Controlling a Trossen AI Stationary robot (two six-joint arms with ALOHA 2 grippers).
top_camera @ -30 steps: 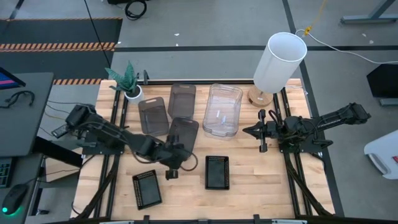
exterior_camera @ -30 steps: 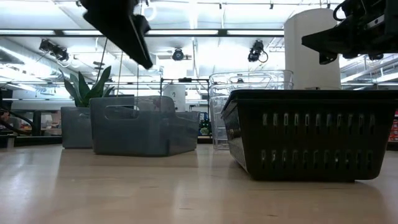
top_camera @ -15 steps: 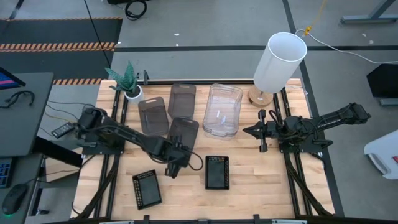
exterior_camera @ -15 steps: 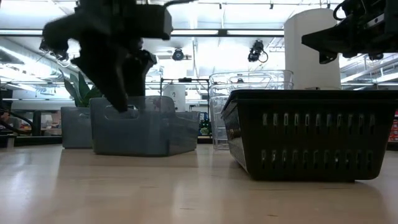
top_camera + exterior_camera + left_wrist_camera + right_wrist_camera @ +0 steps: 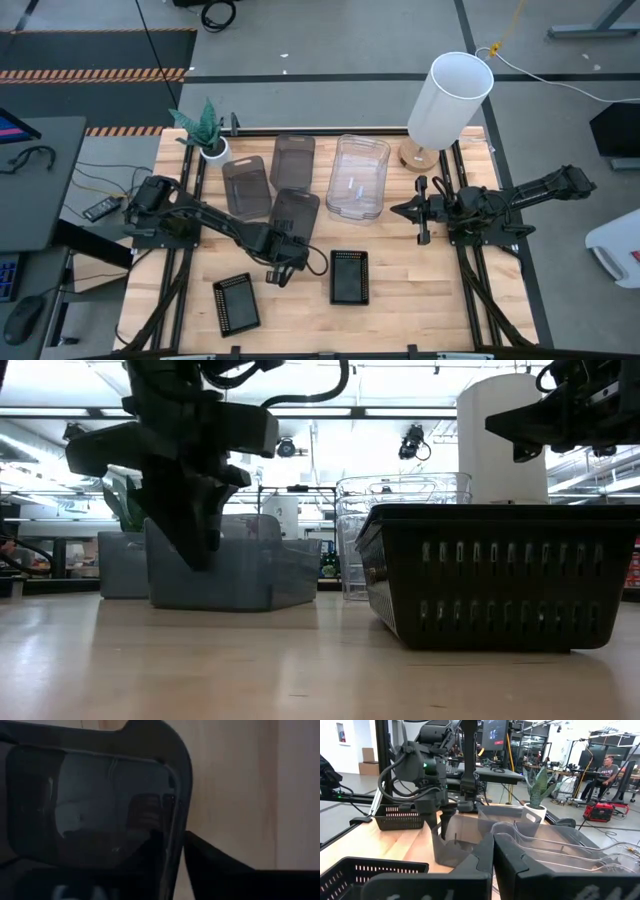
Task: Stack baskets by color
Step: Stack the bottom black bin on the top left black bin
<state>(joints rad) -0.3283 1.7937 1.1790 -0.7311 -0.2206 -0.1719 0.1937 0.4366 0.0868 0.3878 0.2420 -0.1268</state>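
Three smoky grey baskets sit on the table left of centre. My left gripper [image 5: 287, 250] points steeply down at the near end of the nearest grey basket [image 5: 294, 212], and its fingers straddle that basket's near short wall. A stack of clear baskets [image 5: 358, 178] stands right of the grey ones. Two black mesh baskets [image 5: 235, 303] [image 5: 349, 276] lie near the front edge. My right gripper [image 5: 420, 212] hovers shut and level at the right, holding nothing. My left gripper has the grey basket's near short wall [image 5: 172, 827] between its fingers, one finger inside the basket and one finger [image 5: 210, 865] outside. The fingers come from above, slanting steeply down, and lie across the wall. The basket rests flat on the table.
A potted green plant [image 5: 205, 130] stands at the far left and a tall white cylinder [image 5: 455, 100] at the far right. In the low view one black basket [image 5: 500, 575] fills the near right. Bare wood lies between the two black baskets and in front of the right arm.
My left gripper has come down from well above the table onto the near end of the nearest grey basket, tipping steeper as it sank and shifting slightly toward the far edge. The baskets have stayed in place.
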